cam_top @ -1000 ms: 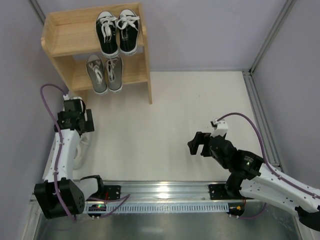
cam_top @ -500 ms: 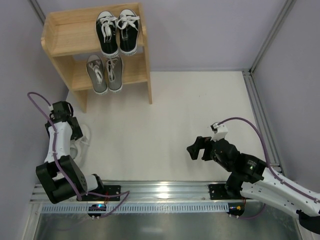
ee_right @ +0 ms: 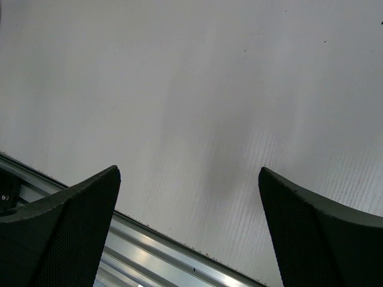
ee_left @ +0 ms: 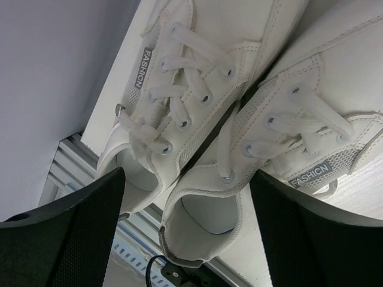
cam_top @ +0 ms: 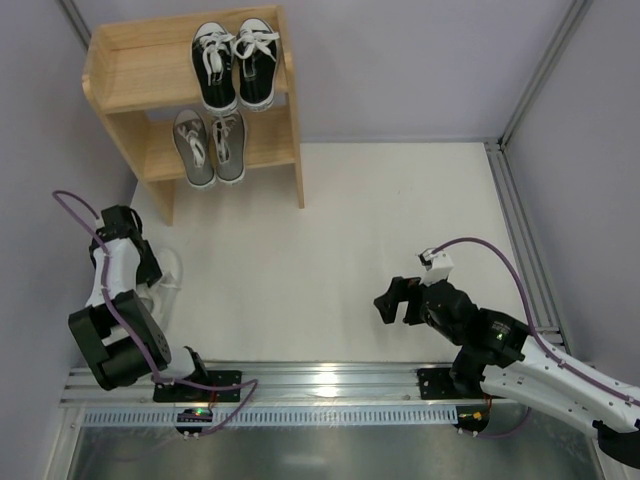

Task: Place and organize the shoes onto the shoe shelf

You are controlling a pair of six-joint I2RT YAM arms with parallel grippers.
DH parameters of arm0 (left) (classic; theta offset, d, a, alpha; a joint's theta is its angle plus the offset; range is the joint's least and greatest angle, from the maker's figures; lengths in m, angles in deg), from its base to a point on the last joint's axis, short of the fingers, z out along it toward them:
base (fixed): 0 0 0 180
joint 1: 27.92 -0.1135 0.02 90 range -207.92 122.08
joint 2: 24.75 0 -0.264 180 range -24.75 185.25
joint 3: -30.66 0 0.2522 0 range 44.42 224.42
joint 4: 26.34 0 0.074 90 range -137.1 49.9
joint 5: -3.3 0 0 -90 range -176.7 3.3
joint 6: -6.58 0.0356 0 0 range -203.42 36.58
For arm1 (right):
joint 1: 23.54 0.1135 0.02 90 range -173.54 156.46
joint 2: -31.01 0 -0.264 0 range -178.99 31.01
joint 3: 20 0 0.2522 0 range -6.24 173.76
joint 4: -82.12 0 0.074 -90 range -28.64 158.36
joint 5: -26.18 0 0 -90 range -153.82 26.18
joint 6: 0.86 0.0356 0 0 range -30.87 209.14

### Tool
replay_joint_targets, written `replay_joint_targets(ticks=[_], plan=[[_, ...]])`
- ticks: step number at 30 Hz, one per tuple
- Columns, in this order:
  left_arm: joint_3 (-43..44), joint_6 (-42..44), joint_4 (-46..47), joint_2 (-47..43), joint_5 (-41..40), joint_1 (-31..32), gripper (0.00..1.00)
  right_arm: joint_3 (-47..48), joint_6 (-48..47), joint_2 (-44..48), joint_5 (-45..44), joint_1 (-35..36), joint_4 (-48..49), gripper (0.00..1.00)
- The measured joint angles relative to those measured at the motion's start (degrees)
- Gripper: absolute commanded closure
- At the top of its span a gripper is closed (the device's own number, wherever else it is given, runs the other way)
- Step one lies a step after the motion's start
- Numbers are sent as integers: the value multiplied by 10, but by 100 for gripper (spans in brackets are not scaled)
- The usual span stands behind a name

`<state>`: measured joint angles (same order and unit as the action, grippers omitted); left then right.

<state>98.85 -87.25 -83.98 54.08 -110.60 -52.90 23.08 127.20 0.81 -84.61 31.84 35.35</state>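
left wrist view: the left gripper (ee_left: 187,179) is spread wide, its fingers either side of the white sneakers (ee_left: 197,113), not clamped on them. they lie side by side on the table (cam_top: 350,220). on the shoe shelf (cam_top: 120,70), the black pair (cam_top: 237,65) sits above the grey pair (cam_top: 210,147). the right gripper (ee_right: 188,179) hangs open, holding nothing.

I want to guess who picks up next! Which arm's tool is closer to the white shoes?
Left. The left tool hangs right above the white shoes, fingers spread either side. The right tool is far across the table, over a bare patch.
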Motion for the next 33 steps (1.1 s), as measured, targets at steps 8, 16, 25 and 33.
replay_joint_targets(ticks=[8, 16, 25, 33], plan=[[10, 7, 0, 46, 33, -15, 70, 0, 2, -3, 0, 0, 0, 3], [24, 8, -6, 63, 40, -39, 88, -11, 13, -9, 0, 0, -6, 3], [31, 8, -18, 67, 64, -40, 100, -11, 13, -8, -10, 0, -16, 3], [48, 8, -48, 61, 94, 51, 100, -11, 18, -8, -23, 0, -27, 3]])
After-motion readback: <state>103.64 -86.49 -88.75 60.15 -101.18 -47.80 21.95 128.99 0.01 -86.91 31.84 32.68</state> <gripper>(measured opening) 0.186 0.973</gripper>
